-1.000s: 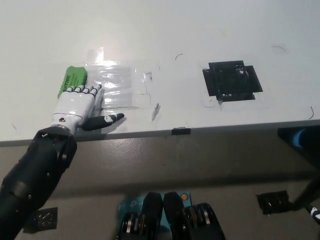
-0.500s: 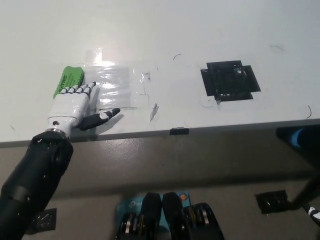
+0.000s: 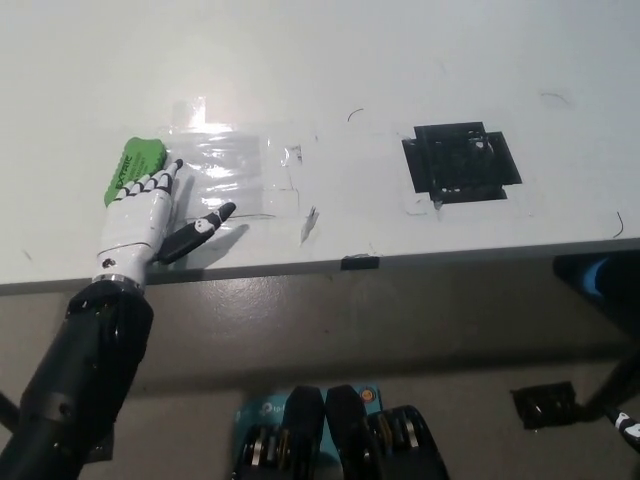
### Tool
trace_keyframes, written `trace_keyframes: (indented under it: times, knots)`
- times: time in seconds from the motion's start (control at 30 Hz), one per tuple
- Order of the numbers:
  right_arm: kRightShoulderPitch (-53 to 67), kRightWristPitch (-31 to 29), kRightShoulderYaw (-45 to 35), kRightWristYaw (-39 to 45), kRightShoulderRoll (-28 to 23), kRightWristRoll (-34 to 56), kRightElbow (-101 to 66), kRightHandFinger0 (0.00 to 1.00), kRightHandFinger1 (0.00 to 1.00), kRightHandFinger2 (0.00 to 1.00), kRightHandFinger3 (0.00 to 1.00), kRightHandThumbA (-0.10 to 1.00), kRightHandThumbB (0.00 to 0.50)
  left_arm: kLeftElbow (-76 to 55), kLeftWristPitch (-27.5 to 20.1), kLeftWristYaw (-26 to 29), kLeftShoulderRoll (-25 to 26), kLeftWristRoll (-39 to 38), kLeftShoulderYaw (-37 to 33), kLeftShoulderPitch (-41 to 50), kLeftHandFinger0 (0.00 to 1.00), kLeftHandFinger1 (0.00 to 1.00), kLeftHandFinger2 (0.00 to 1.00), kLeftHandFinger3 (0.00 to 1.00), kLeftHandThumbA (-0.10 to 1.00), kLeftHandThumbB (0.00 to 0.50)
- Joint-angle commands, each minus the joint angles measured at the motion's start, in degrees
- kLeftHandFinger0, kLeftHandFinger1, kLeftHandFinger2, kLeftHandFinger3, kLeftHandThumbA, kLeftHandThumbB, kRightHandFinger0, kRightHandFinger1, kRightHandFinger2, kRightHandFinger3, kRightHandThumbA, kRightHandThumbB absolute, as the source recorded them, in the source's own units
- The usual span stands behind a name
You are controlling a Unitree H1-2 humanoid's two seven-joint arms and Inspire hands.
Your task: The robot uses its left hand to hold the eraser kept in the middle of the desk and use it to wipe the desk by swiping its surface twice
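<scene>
The green eraser (image 3: 132, 165) lies flat on the white bench (image 3: 330, 70), at about nine o'clock from the picture's centre and close to the bench's near edge. Its long side runs from seven o'clock up to one o'clock. The white left robot hand (image 3: 140, 215) sits just below it at six o'clock, palm down, fingers stretched forward and slightly apart. The fingertips (image 3: 160, 177) reach the eraser's lower right edge — whether they press on it or only lie beside it cannot be told. The thumb points out toward three o'clock. The hand holds nothing; it is spread, not closed.

At three o'clock from the eraser is a patch of clear tape (image 3: 235, 170) stuck to the bench, and well apart beyond that, a black square of tape (image 3: 462, 162). A small black tab (image 3: 360, 262) marks the near edge. Thin dark scribbles show here and there on the surface. Part of the right robot hand is in view at the picture's lower right edge.

The step in hand appears to be getting a hold on the eraser, so no swipe looks begun. To do it well, the hand should move forward toward twelve o'clock until the palm is over the eraser's middle, then close fingers and thumb on its long sides — a grip at one corner would likely let it twist during the swipe. Even downward pressure should keep it flat.
</scene>
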Motion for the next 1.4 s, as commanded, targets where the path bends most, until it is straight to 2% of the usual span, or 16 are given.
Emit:
trace_keyframes:
  times: [0.0,0.07,0.1,0.2,0.3,0.33,0.43,0.47,0.63,0.73,0.77,0.8,0.93,1.2,1.3,1.37]
  knots:
    - [-0.56,-3.81,-0.11,-1.1,-0.51,-0.27,-1.36,1.0,1.0,1.0,1.0,1.0,0.189,2.32,1.07,-4.7,-1.44,-3.16,-1.26,4.25,1.0,1.0,1.0,1.0,1.0,0.345]
    - [-0.59,-3.19,-0.2,-1.17,-0.67,-0.24,-1.76,1.0,1.0,1.0,1.0,1.0,0.193,2.57,1.72,-5.48,-1.49,-2.61,-2.18,4.24,1.0,1.0,1.0,1.0,1.0,0.363]
    - [-0.62,-3.25,0.05,-1.19,-0.9,-0.63,-1.77,1.0,1.0,1.0,1.0,1.0,0.192,3.23,4.46,-8.18,-1.32,-0.76,-4.09,3.81,1.0,1.0,1.0,1.0,1.0,0.404]
    - [-0.66,-3.8,0.11,-1.16,-1.11,-0.6,-1.58,1.0,1.0,1.0,1.0,1.0,0.183,3.85,6.23,-10.4,-0.89,1.22,-7.25,3.49,1.0,1.0,1.0,1.0,1.0,0.427]
    - [-0.78,-3.76,-0.19,-1.26,-0.97,-0.15,-1.73,1.0,1.0,1.0,1.0,1.0,0.217,6.34,7.76,-12.98,-1.14,3.55,-11.08,2.73,1.0,1.0,1.0,1.0,1.0,0.493]
    - [-0.86,-3.69,-0.23,-1.26,-1.07,-0.15,-1.8,1.0,1.0,1.0,1.0,1.0,0.22,6.65,8.01,-14.29,-1.25,4.42,-12.65,2.59,1.0,1.0,1.0,1.0,1.0,0.498]
    - [-1.27,-2.62,-0.12,-1.42,-1.17,-0.38,-2.3,1.0,1.0,1.0,1.0,1.0,0.223,6.24,8.59,-14.99,-1.6,4.21,-13.86,3.11,1.0,1.0,1.0,1.0,1.0,0.5]
    - [-1.27,-3.2,-0.06,-1.27,-1.4,-0.44,-2.08,1.0,1.0,1.0,1.0,1.0,0.202,7.28,9.52,-15.58,-2.43,4.94,-14.82,2.62,1.0,1.0,1.0,1.0,1.0,0.487]
    - [-1.68,-2.66,0.62,-1.02,-2.14,-1.23,-2.72,1.0,1.0,1.0,1.0,1.0,0.177,11.28,9.01,-15.39,-4.97,5.11,-16.72,0.99,1.0,1.0,1.0,1.0,1.0,0.479]
    - [-2.17,-2.32,1.11,-0.82,-2.31,-1.25,-2.9,1.0,1.0,1.0,1.0,1.0,0.136,13.28,8.89,-16.18,-6.69,5.43,-17.98,-0.42,1.0,1.0,1.0,1.0,1.0,0.5]
    - [-2.26,-2.12,1.13,-0.78,-2.24,-1.01,-3.05,1.0,1.0,1.0,1.0,1.0,0.137,14.01,8.82,-16.33,-7.39,5.73,-18.63,-0.93,1.0,1.0,1.0,1.0,1.0,0.5]
    - [-2.32,-2.18,1.26,-0.77,-2.29,-1.03,-3.05,1.0,1.0,1.0,1.0,1.0,0.139,14.76,8.71,-15.92,-8.95,5.35,-18.63,-1.56,1.0,1.0,1.0,1.0,1.0,0.468]
    - [-2.75,-1.67,2.28,-0.85,-2.32,-1.68,-3.29,1.0,1.0,1.0,1.0,1.0,0.151,17.27,7.67,-14.13,-11.32,5.28,-18.78,-2.35,1.0,1.0,1.0,1.0,1.0,0.492]
    - [-3.05,-1.72,3.65,-0.78,-2.21,-1.92,-3.36,1.0,1.0,1.0,1.0,1.0,0.14,19.08,7.98,-13.95,-16.69,3.89,-18.3,-3.31,1.0,1.0,1.0,1.0,1.0,0.471]
    - [-3.59,-1.57,4.08,-1.0,-2.04,-2.11,-3.13,1.0,1.0,1.0,1.0,1.0,0.18,19.7,7.3,-14.03,-19.25,3.27,-17.91,-4.31,1.0,1.0,1.0,1.0,1.0,0.441]
    - [-3.88,-1.29,4.37,-0.99,-2.02,-2.25,-3.23,1.0,1.0,1.0,1.0,1.0,0.19,20.23,5.55,-13.33,-20.57,2.87,-17.73,-4.69,1.0,1.0,1.0,1.0,1.0,0.445]
